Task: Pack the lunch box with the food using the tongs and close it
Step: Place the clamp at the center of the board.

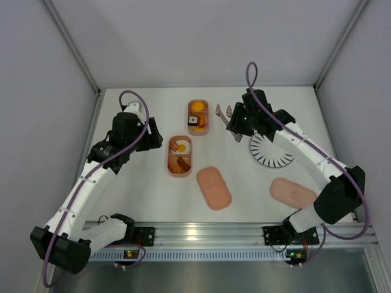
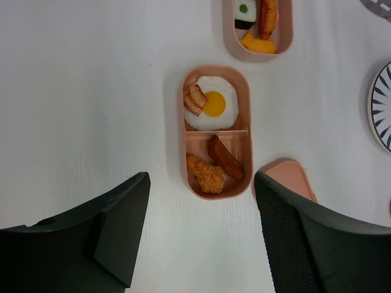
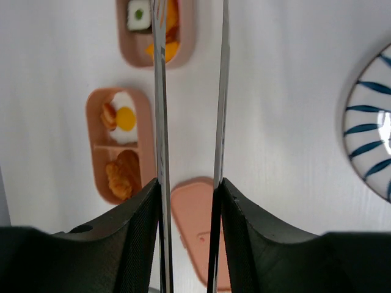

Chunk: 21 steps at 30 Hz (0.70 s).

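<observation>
Two pink lunch box trays sit loaded mid-frame in the top view: egg tray (image 2: 198, 145) below, sushi tray (image 2: 288, 30) above. One lid (image 1: 214, 188) and another lid (image 1: 293, 193) lie lower right, off the trays. Right gripper (image 3: 188, 189) holds the tongs (image 3: 160, 91) by the striped plate (image 1: 269, 155); left gripper (image 2: 201, 177) hangs spread wide left of the egg tray.

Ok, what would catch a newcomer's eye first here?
The near tray and far tray mid-table, both holding food, with the lids lying off toward the arm bases. Next, the right end effector part open around the tongs beside the striped plate, while the left end effector hangs open left of the near tray.
</observation>
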Each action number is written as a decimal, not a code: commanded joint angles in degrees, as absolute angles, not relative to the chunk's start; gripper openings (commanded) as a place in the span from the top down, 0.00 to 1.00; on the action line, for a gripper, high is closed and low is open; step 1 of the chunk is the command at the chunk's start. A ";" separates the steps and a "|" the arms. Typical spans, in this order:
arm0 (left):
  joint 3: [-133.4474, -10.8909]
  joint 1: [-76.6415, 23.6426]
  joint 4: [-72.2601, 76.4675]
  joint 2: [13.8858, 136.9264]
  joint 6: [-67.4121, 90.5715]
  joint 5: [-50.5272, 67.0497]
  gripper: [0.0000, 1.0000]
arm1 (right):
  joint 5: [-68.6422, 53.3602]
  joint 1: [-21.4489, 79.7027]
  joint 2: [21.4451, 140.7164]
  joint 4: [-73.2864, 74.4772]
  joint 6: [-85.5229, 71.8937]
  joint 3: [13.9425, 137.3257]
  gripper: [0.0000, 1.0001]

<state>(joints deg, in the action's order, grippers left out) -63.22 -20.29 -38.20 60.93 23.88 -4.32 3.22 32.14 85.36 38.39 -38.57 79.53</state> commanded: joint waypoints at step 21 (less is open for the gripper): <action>-63.46 -20.04 -35.33 62.58 25.57 -3.69 0.26 | 11.60 23.47 117.68 33.93 -34.80 98.88 0.58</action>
